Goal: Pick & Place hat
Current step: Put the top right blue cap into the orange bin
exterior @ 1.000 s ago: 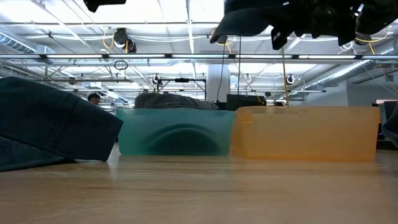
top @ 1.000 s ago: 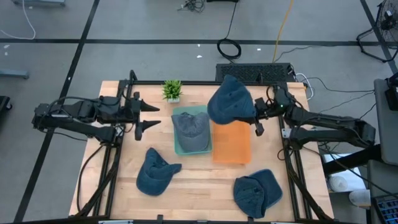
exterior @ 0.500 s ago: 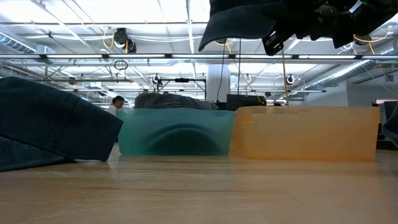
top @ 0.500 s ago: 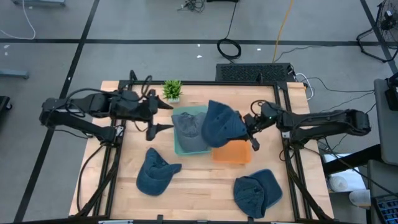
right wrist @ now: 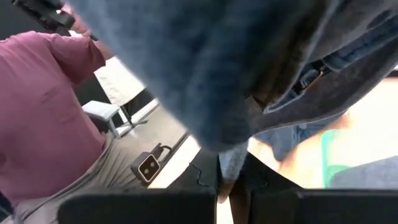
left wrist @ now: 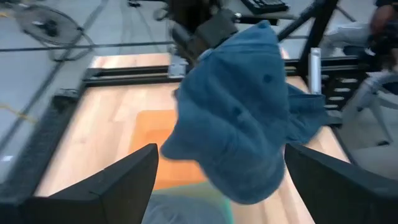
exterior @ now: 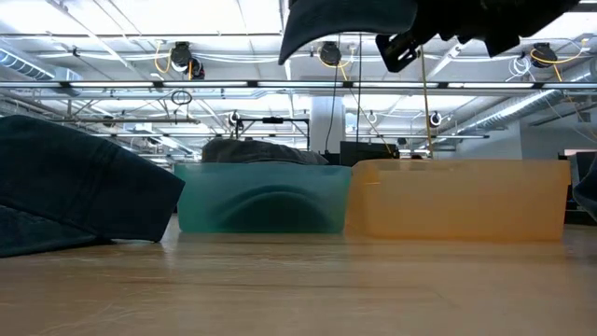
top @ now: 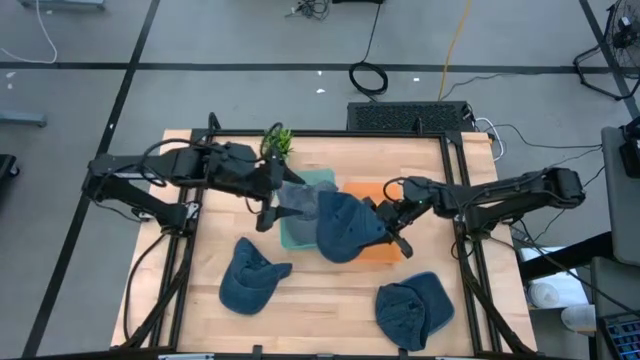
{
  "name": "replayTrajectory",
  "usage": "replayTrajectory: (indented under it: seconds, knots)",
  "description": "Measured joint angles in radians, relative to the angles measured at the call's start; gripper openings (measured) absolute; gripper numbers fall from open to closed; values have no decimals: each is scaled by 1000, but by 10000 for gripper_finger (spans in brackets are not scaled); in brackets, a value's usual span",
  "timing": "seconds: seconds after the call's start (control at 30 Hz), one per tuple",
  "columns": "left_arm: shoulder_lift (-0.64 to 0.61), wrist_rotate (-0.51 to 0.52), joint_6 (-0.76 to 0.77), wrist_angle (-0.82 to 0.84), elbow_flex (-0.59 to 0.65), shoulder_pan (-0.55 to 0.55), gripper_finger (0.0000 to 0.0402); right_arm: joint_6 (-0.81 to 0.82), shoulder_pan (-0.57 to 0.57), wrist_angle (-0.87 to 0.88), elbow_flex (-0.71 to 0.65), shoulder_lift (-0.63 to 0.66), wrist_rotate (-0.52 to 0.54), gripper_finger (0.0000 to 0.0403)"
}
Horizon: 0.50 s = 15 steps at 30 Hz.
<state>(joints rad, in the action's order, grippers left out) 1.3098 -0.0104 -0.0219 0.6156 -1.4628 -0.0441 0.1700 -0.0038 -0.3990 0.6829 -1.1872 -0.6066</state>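
A blue hat (top: 345, 228) hangs in the air over the line where the teal bin (top: 290, 240) and the orange bin (top: 385, 250) meet, with my right gripper (top: 392, 222) shut on it. The low view shows that hat (exterior: 345, 17) high above both bins. A grey hat (top: 300, 198) lies in the teal bin. My left gripper (top: 272, 196) stands open just left of the held hat, pointing at it without touching; in the left wrist view the hat (left wrist: 242, 124) fills the space ahead of the spread fingers (left wrist: 106, 186). My right gripper pinches a narrow fold of cloth at the hat's lower edge (right wrist: 229, 163) between its two shut fingers (right wrist: 249, 186). The fingers come about level from the table's right side. The hat is lifted clear and bulges out beyond the fingers, over the bins.
Two more blue hats lie on the table, one at the near left (top: 250, 275) and one at the near right (top: 413, 310). A small green plant (top: 278, 140) stands at the far edge. A person in a maroon shirt (right wrist: 56, 106) shows beyond the table.
My right gripper has carried the blue hat from the far right toward the table's left and near side, from beyond the orange bin to the bins' shared edge. My left gripper has gone toward the table's right, up to the hat, and has opened wider.
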Motion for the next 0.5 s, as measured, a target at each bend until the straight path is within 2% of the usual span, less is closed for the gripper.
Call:
replayTrajectory:
  seconds: [0.1,0.5]
  knots:
    - [37,-46,0,-1,-25,0,362,1,10,54,35,-9,-3,0]
    - [113,-90,-3,-99,-35,0,360,51,21,55,117,-105,-109,0]
